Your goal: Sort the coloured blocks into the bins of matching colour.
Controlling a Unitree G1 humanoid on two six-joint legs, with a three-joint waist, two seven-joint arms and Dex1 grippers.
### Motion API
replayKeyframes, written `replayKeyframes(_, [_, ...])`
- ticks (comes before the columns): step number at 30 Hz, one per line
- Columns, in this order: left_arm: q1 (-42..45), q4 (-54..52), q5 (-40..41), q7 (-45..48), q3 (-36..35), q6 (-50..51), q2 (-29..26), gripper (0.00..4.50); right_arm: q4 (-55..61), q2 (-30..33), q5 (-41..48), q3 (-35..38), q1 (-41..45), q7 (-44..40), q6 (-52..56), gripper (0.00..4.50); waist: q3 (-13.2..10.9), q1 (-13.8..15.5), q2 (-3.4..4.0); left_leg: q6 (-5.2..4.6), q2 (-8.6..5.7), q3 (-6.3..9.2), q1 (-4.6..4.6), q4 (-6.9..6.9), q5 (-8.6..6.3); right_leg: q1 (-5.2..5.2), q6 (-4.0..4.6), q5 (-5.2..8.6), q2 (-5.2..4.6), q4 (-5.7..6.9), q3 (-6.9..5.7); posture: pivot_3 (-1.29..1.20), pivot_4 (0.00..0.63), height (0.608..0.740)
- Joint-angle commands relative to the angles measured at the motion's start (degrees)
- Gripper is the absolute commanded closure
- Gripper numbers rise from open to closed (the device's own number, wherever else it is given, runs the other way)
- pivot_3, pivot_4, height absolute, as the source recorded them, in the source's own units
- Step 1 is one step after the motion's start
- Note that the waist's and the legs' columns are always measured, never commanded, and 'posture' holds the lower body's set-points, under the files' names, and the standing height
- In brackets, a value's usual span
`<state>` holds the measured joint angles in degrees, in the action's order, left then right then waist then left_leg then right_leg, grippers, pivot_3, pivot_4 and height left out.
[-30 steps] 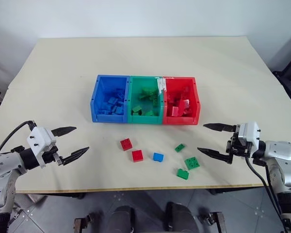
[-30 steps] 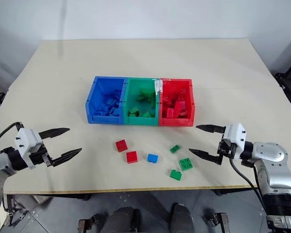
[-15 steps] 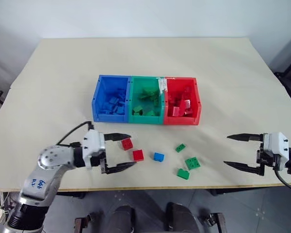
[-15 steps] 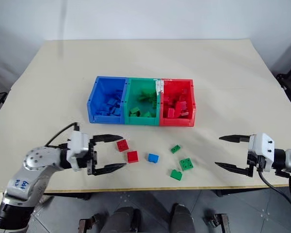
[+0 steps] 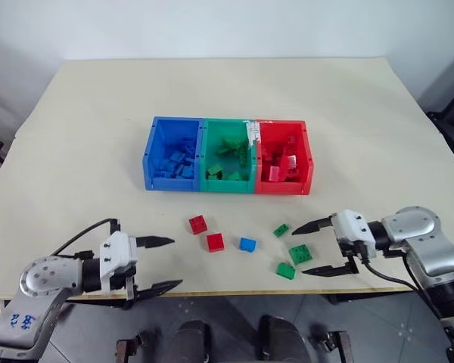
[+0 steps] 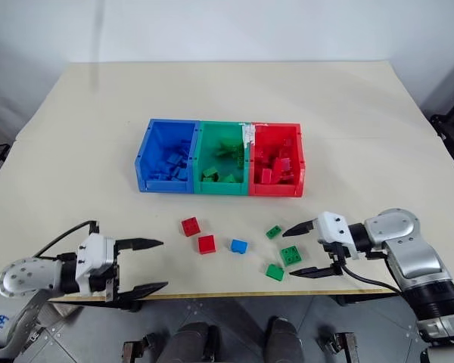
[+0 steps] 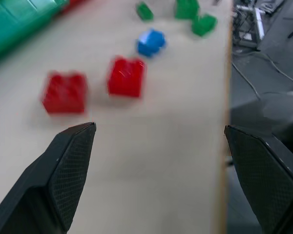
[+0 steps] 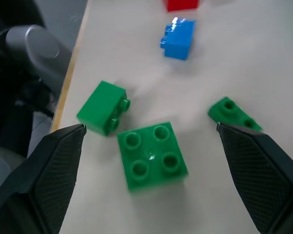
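the four-stud green block point(image 8: 152, 155) lay flat on the table point(image 5: 98, 136), square between the spread fingers of the right gripper point(image 5: 320, 246), empty and by far the nearer. the left gripper point(image 5: 153, 264), also spread and empty, stood well apart, nearer the red blocks point(image 5: 198, 224).

Blue handwritten marks on the left forearm point(image 5: 20, 321) — illegible

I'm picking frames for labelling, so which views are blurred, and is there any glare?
Left wrist view: the red blocks and blue block are smeared. Right wrist view: sharper, studs on the square green block distinct, a small highlight on the blue one. Head views: even light, soft shadows under the bins.
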<state>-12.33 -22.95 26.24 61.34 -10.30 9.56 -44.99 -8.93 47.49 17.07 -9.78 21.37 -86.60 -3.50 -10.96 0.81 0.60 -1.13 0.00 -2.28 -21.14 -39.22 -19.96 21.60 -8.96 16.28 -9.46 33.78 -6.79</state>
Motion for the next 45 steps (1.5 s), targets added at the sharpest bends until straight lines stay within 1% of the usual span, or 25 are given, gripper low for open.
replayKeyframes(1, [-0.90, -5.27, 1.90, -0.73, -0.87, -0.41, 0.63, 0.00, -2.68, -1.04, -2.13, -0.90, 1.42, -1.12, -3.64, 0.64, 0.00, 0.35, 0.00, 0.00, -0.01, 0.00, 0.00, -0.01, 0.00, 0.00, 0.00, 0.00, 0.00, 0.00, 0.00, 0.00, 0.150, 0.740])
replayKeyframes(5, [-1.21, -6.56, 1.80, -1.72, -0.42, -0.55, 1.64, 0.00, -5.93, -0.99, -3.39, -1.58, 2.00, -2.77, -7.08, 1.93, 0.00, 0.41, 0.01, 0.00, -0.11, -0.01, 0.02, 0.00, 0.00, 0.00, 0.00, 0.00, 0.01, 0.01, -0.02, 0.00, 0.150, 0.740])
replayKeyframes(6, [-1.29, -6.64, 1.71, -1.79, -0.41, -0.52, 1.75, 0.00, -6.50, -0.97, -3.41, -1.57, 2.10, -2.97, -7.72, 2.34, 0.00, 0.38, 0.01, 0.01, -0.16, -0.02, 0.01, 0.00, 0.00, 0.00, 0.00, 0.00, 0.06, 0.00, -0.03, 0.00, 0.150, 0.740])
replayKeyframes(8, [-1.31, -6.51, 1.55, -2.34, -0.56, -0.69, 2.16, 0.00, -7.97, -0.93, -2.95, -1.07, 2.58, -3.43, -8.91, 3.01, 0.00, 0.37, 0.01, 0.02, -0.14, -0.02, 0.02, 0.00, 0.00, 0.00, 0.00, 0.00, 0.08, 0.00, -0.03, 0.00, 0.150, 0.740])
replayKeyframes(10, [-1.28, -6.28, 1.57, -2.63, -0.73, -0.75, 2.41, 0.00, -8.96, -0.79, -2.57, -0.76, 2.97, -3.83, -9.66, 3.00, 0.01, 0.38, 0.01, 0.02, -0.14, -0.03, 0.02, 0.00, 0.00, -0.01, 0.00, 0.00, 0.08, 0.00, -0.03, 0.00, 0.150, 0.740])
replayKeyframes(13, [-0.92, -5.54, 3.19, -4.39, -2.68, -0.08, 3.75, 0.00, -6.91, -1.13, 2.60, 2.40, 4.01, -2.95, -4.72, 3.00, 0.00, 0.40, 0.01, 0.02, -0.15, -0.03, 0.02, -0.02, 0.00, -0.02, 0.00, 0.00, 0.08, 0.01, -0.03, 0.00, 0.150, 0.740])
replayKeyframes(15, [-1.30, -5.42, 4.81, -5.49, -4.82, 1.08, 4.31, 0.00, -2.29, -1.38, 7.41, 4.13, 6.20, -0.44, 4.33, 3.00, -0.01, 0.38, 0.02, 0.02, -0.11, -0.02, 0.02, -0.02, 0.00, -0.02, 0.00, 0.00, 0.08, 0.01, -0.03, 0.00, 0.150, 0.740])
replayKeyframes(17, [-1.48, -5.12, 5.30, -6.44, -6.11, 1.31, 4.87, 0.00, 0.87, -1.85, 9.89, 4.81, 8.38, 2.38, 11.78, 3.00, -0.02, -0.10, 0.06, 0.03, -0.02, -0.03, 0.02, -0.02, 0.01, 0.00, 0.00, 0.00, 0.09, 0.02, -0.01, 0.00, 0.150, 0.740])
replayKeyframes(19, [-2.14, -3.83, 5.70, -7.86, -8.23, 1.30, 5.95, 0.00, 3.05, -4.88, 11.47, 5.01, 13.00, 7.92, 19.06, 3.00, -0.01, -0.61, 0.06, 0.06, 0.02, -0.02, 0.03, -0.02, 0.02, 0.00, 0.01, 0.00, 0.11, 0.03, -0.03, 0.00, 0.150, 0.740])
replayKeyframes(20, [-2.91, -2.73, 5.35, -8.36, -9.66, 0.74, 6.45, 0.00, 3.55, -7.81, 11.53, 4.69, 16.62, 11.57, 21.99, 3.00, -0.01, -0.91, 0.06, 0.07, 0.04, -0.02, 0.05, -0.02, 0.01, 0.00, 0.02, 0.01, 0.14, 0.03, -0.03, 0.00, 0.150, 0.740])
replayKeyframes(21, [-3.44, -1.80, 4.91, -8.71, -10.76, 0.14, 6.86, 0.00, 3.57, -10.21, 10.94, 4.18, 19.69, 14.97, 24.84, 3.00, -0.01, -1.14, 0.05, 0.09, 0.03, -0.01, 0.05, -0.01, 0.01, 0.02, 0.03, 0.02, 0.14, 0.05, -0.04, 0.00, 0.150, 0.740])
replayKeyframes(23, [-4.52, -0.77, 4.04, -9.49, -12.69, -0.55, 7.24, 0.00, 1.46, -14.30, 5.69, 2.05, 24.75, 21.51, 26.65, 3.00, -0.02, -1.57, 0.06, 0.17, 0.06, -0.06, 0.02, -0.01, -0.01, 0.14, 0.09, 0.05, 0.19, 0.12, -0.02, 0.00, 0.150, 0.740])
replayKeyframes(26, [-6.79, -0.50, 5.41, -11.41, -18.18, -0.72, 8.18, 0.00, -4.76, -21.03, 1.31, 0.24, 31.27, 28.03, 26.85, 3.00, 0.00, -1.21, 0.02, 0.22, 0.02, -0.01, -0.16, 0.01, -0.02, 0.39, 0.22, 0.12, 0.18, 0.31, -0.02, 0.00, 0.150, 0.740])
replayKeyframes(28, [-8.61, -1.09, 6.59, -11.74, -20.83, -0.58, 8.94, 0.00, -10.31, -25.39, -1.46, -0.66, 34.76, 31.49, 25.03, 3.00, 0.01, -1.17, 0.00, 0.20, -0.02, -0.06, -0.21, 0.02, -0.04, 0.48, 0.23, 0.12, 0.16, 0.34, 0.01, 0.00, 0.150, 0.740])
replayKeyframes(31, [-9.57, -1.74, 5.73, -11.21, -20.59, -0.83, 8.86, 0.00, -17.37, -29.29, -5.10, -0.97, 37.70, 35.51, 21.12, 3.00, 0.03, -0.97, -0.03, 0.18, -0.09, -0.03, -0.34, 0.02, -0.05, 0.62, 0.23, 0.12, 0.14, 0.41, 0.00, 0.00, 0.150, 0.740])
replayKeyframes(33, [-9.40, -2.19, 4.39, -11.39, -19.54, -1.33, 8.67, 0.00, -20.98, -31.00, -6.53, -1.11, 38.90, 35.72, 19.07, 3.00, 0.04, -0.92, -0.04, 0.16, -0.15, -0.05, -0.42, 0.02, -0.04, 0.68, 0.23, 0.12, 0.11, 0.44, 0.00, 0.00, 0.150, 0.740])
replayKeyframes(34, [-9.14, -2.52, 4.20, -11.64, -19.08, -1.27, 8.69, 0.00, -21.88, -31.55, -6.75, -0.73, 39.18, 35.73, 18.12, 2.23, 0.04, -0.96, -0.04, 0.15, -0.15, -0.06, -0.43, 0.02, -0.04, 0.68, 0.23, 0.12, 0.11, 0.46, 0.00, 0.00, 0.150, 0.740])
replayKeyframes(35, [-8.80, -2.97, 4.23, -11.99, -18.61, -0.96, 8.71, 0.00, -22.40, -31.86, -6.83, -0.29, 39.39, 35.65, 17.72, 1.98, 0.04, -1.03, -0.04, 0.15, -0.16, -0.07, -0.42, 0.02, -0.04, 0.69, 0.23, 0.12, 0.11, 0.45, 0.00, 0.00, 0.150, 0.740])
replayKeyframes(38, [-7.51, -5.05, 4.77, -12.70, -15.70, 1.26, 8.20, 0.00, -20.54, -31.27, -5.68, 1.51, 38.51, 34.30, 16.21, 1.01, 0.04, -1.37, -0.04, 0.16, -0.11, -0.15, -0.43, 0.05, -0.04, 0.79, 0.23, 0.12, 0.13, 0.49, 0.02, 0.00, 0.150, 0.740])
replayKeyframes(41, [-6.06, -6.12, 4.95, -12.50, -13.07, 3.35, 7.05, 0.00, -15.07, -29.39, -2.22, 3.52, 35.49, 29.68, 16.13, 0.05, 0.04, -1.54, -0.04, 0.16, -0.09, -0.18, -0.43, 0.06, -0.04, 0.81, 0.23, 0.12, 0.14, 0.53, 0.02, 0.00, 0.150, 0.740])
replayKeyframes(43, [-3.70, -5.79, 4.41, -12.14, -10.72, 4.02, 6.31, 0.00, -9.22, -26.44, -0.63, 3.88, 31.18, 25.63, 16.09, 0.01, 0.04, -1.55, -0.04, 0.16, -0.09, -0.20, -0.42, 0.06, -0.04, 0.81, 0.23, 0.12, 0.14, 0.55, 0.03, 0.00, 0.150, 0.740])
replayKeyframes(45, [0.34, -4.94, 3.65, -11.35, -7.01, 4.54, 5.56, 0.00, -1.18, -22.00, 2.68, 5.86, 24.17, 21.02, 16.06, 0.01, 0.06, -0.83, -0.09, 0.16, -0.10, -0.19, -0.42, 0.06, -0.04, 0.78, 0.23, 0.12, 0.14, 0.55, -0.03, 0.00, 0.150, 0.740])
